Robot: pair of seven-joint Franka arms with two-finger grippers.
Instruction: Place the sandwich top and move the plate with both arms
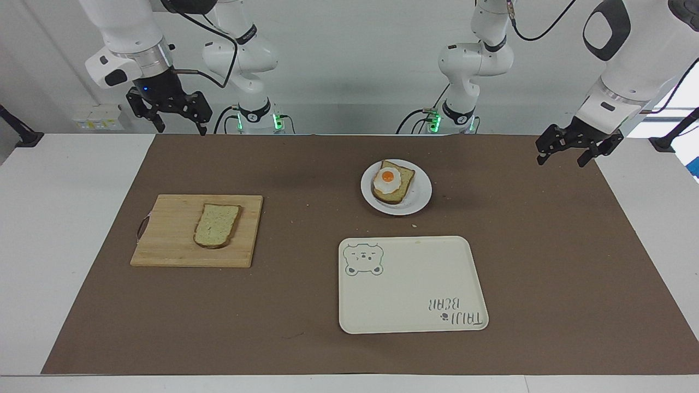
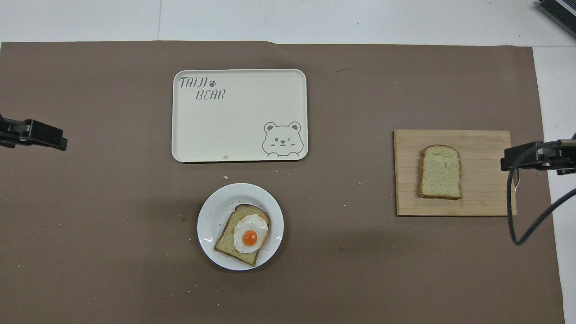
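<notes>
The sandwich top, a plain bread slice, lies flat on a wooden cutting board toward the right arm's end of the table. The white plate sits mid-table and carries a bread slice with a fried egg. My right gripper hangs open and empty in the air, over the mat's edge by the board. My left gripper hangs open and empty over the mat's edge at the left arm's end. Both arms wait, well apart from plate and bread.
A cream rectangular tray with a bear drawing lies just farther from the robots than the plate. A brown mat covers the table, with a few crumbs around the plate. A black cable loops by the board.
</notes>
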